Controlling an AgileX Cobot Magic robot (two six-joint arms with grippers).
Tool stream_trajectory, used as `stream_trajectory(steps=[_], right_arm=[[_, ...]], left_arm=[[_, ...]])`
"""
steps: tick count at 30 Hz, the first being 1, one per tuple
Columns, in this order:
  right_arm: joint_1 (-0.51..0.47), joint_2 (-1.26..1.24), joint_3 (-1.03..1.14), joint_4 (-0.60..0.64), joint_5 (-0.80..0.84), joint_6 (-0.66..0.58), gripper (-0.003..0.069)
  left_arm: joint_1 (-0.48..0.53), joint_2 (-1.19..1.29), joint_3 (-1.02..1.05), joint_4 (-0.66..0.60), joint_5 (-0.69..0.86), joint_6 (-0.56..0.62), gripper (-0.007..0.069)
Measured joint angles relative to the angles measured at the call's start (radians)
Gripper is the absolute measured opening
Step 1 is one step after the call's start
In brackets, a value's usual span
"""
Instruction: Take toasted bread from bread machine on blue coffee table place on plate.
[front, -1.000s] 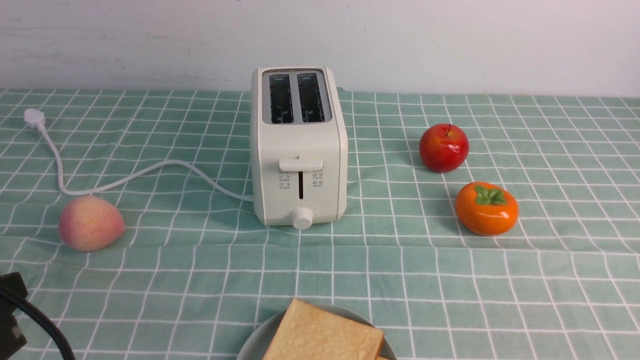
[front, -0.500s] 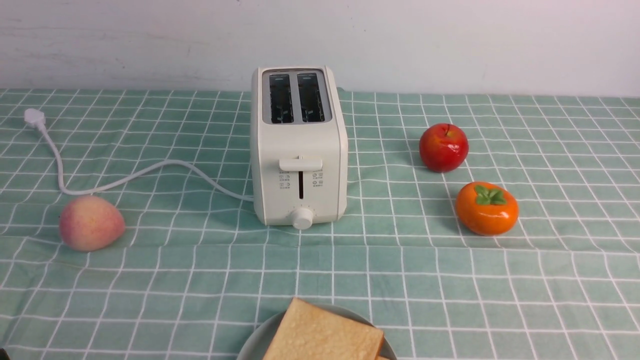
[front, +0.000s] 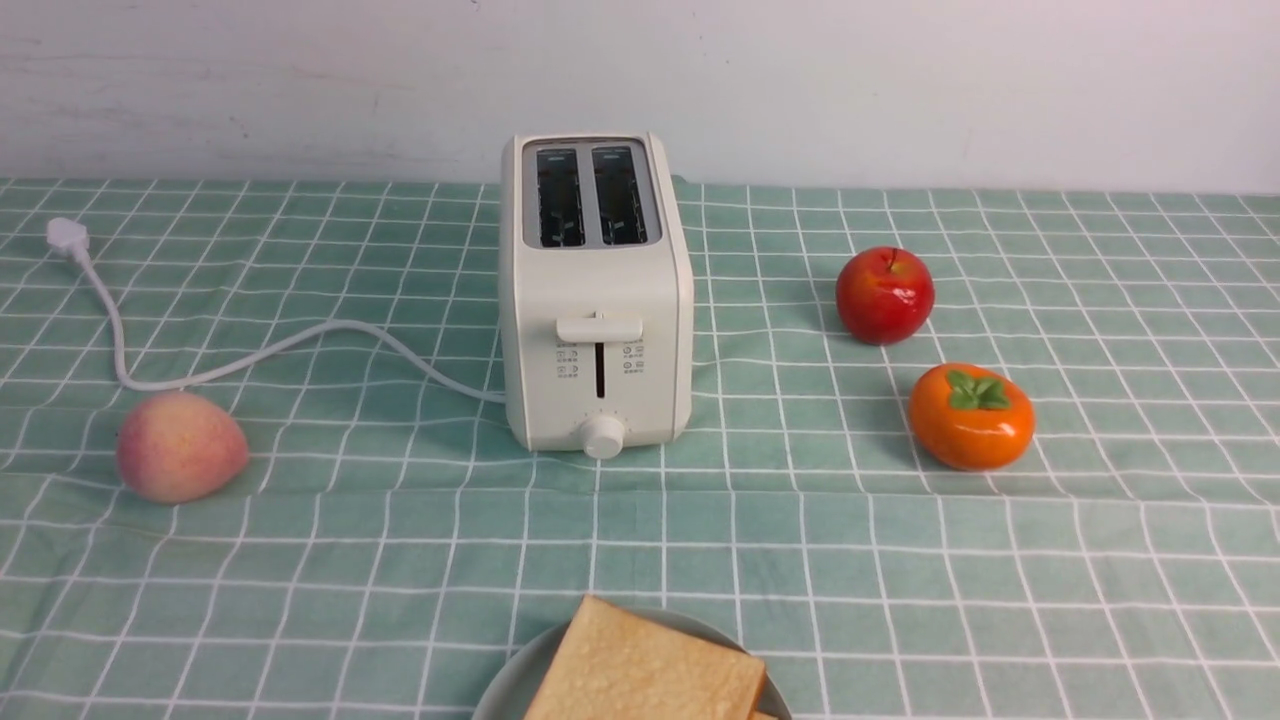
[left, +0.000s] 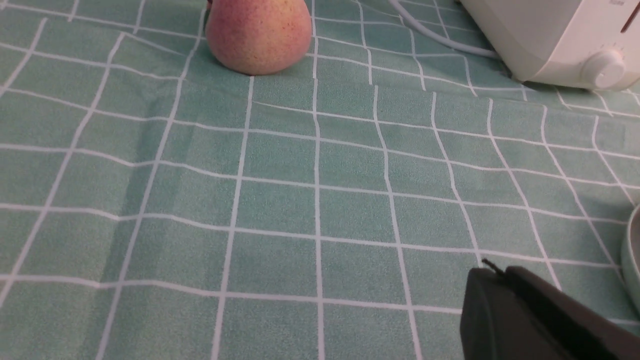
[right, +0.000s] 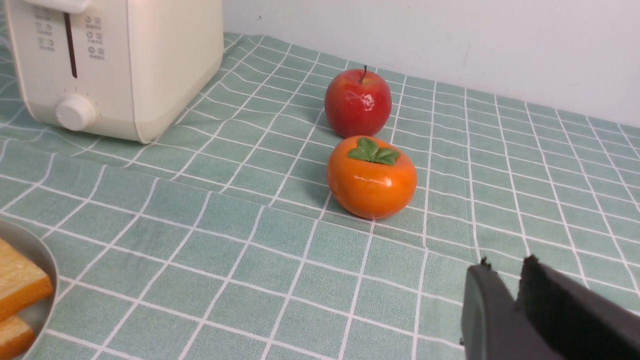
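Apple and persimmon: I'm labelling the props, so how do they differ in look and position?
The apple is red, rounder, with a thin stem; the persimmon is orange, squatter, topped by green leaves. The apple sits farther back, the persimmon nearer the robot. Both are glossy and rest on the cloth right of the toaster.

Left arm gone from front view's lower-left corner.
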Motion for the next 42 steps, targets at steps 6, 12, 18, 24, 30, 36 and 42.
stream_trajectory(steps=[6, 12, 18, 24, 30, 36, 42], right_arm=[[0.0, 0.0, 0.0, 0.0, 0.0, 0.0, 0.0106], [0.0, 0.0, 0.0, 0.0, 0.0, 0.0, 0.0114], [0.0, 0.0, 0.0, 0.0, 0.0, 0.0, 0.0123], [0.0, 0.0, 0.0, 0.0, 0.0, 0.0, 0.0129], [0.0, 0.0, 0.0, 0.0, 0.0, 0.0, 0.0132], [-0.015, -0.009, 0.0, 0.0, 0.0, 0.0, 0.0134], [-0.172, -0.046, 0.0, -0.048, -0.001, 0.0, 0.014]], left_arm=[[0.0, 0.0, 0.0, 0.0, -0.001, 0.061, 0.0009], [0.0, 0.0, 0.0, 0.007, -0.001, 0.065, 0.0017], [0.0, 0.0, 0.0, 0.007, -0.001, 0.067, 0.0017], [0.0, 0.0, 0.0, 0.007, -0.001, 0.067, 0.0019], [0.0, 0.0, 0.0, 0.007, -0.001, 0.067, 0.0027], [0.0, 0.0, 0.0, 0.007, -0.002, 0.067, 0.0036], [0.0, 0.0, 0.0, 0.007, -0.004, 0.067, 0.0039]])
